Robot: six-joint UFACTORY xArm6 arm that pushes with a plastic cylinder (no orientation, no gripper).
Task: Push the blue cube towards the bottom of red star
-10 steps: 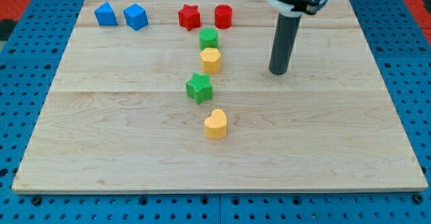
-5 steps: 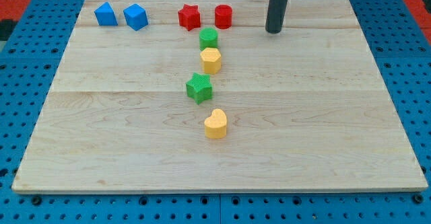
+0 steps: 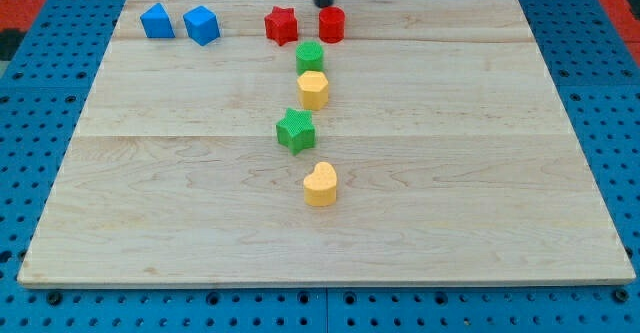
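Observation:
The blue cube (image 3: 202,25) sits near the board's top left, just right of a blue triangular block (image 3: 156,21). The red star (image 3: 282,24) lies further right along the top edge, well apart from the cube. My tip (image 3: 325,4) is at the view's top edge, just above the red cylinder (image 3: 332,23) and right of the red star. It is far from the blue cube and touches no block that I can make out.
A green cylinder (image 3: 310,57) and a yellow hexagon (image 3: 313,89) stand touching below the red blocks. A green star (image 3: 296,130) and a yellow heart (image 3: 320,184) lie further down the board's middle. The wooden board (image 3: 500,173) rests on a blue pegboard.
My tip has moved from the board's right middle up and to the left, to the top edge above the red cylinder. No block has moved.

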